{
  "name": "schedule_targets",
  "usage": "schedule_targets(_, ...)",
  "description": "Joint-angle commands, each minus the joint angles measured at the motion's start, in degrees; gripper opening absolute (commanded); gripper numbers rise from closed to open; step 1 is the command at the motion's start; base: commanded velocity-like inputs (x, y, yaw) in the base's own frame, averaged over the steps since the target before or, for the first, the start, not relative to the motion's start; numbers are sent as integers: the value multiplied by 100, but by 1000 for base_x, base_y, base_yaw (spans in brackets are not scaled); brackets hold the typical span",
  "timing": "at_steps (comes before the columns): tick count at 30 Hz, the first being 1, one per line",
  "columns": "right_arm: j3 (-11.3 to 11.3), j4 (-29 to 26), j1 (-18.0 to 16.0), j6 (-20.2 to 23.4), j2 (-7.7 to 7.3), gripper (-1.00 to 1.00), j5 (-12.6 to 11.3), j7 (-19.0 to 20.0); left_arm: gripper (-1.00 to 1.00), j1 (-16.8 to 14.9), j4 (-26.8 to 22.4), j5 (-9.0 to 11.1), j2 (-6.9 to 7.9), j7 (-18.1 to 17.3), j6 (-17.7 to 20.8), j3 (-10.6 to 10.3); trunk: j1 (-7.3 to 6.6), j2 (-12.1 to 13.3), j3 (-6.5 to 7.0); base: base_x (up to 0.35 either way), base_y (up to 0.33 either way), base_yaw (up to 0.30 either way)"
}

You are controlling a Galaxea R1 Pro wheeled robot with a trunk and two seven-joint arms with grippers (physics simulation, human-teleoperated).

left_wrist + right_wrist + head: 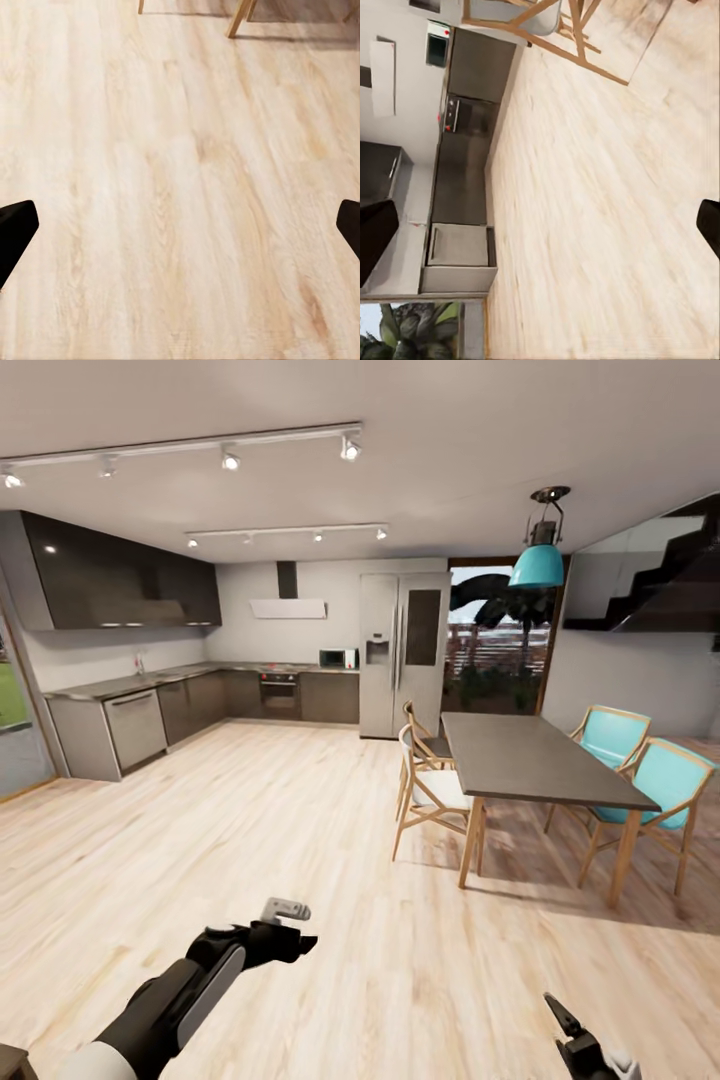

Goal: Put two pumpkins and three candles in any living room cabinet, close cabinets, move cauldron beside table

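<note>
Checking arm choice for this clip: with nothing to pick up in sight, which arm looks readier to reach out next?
Left, tentatively: the left gripper is held forward above the floor, jaws apart and empty. The right gripper sits low at the picture's edge, also empty.

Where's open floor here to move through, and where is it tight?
Open: wooden floor between the kitchen counter and dining table, also ahead of the left claw. Crowded: chairs around the table.
</note>
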Motion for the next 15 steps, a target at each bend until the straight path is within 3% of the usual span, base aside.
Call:
schedule_targets(1, -13, 7, 11, -32, -2, 100, 100, 19, 100, -3, 95, 11, -2, 12, -172, -16, 1, -7, -2, 0, 0, -203)
schedule_targets(5, -4, 8, 61, -233, -4, 100, 407, 16, 100, 3, 232, 21, -12, 37, -493, -26, 1, -7, 24, 0, 0, -203)
schedule_targets(10, -20, 4, 90, -259, -43, 100, 1240, 56, 100, 7, 377, 37, -27, 57, -859, -24, 1, -7, 56, -50, 0, -204)
schedule_targets(15, -29, 3, 207, -239, -109, 100, 1454, 74, 100, 12, 755, 53, -31, 56, -1189, -21, 1, -7, 89, -185, 0, -215)
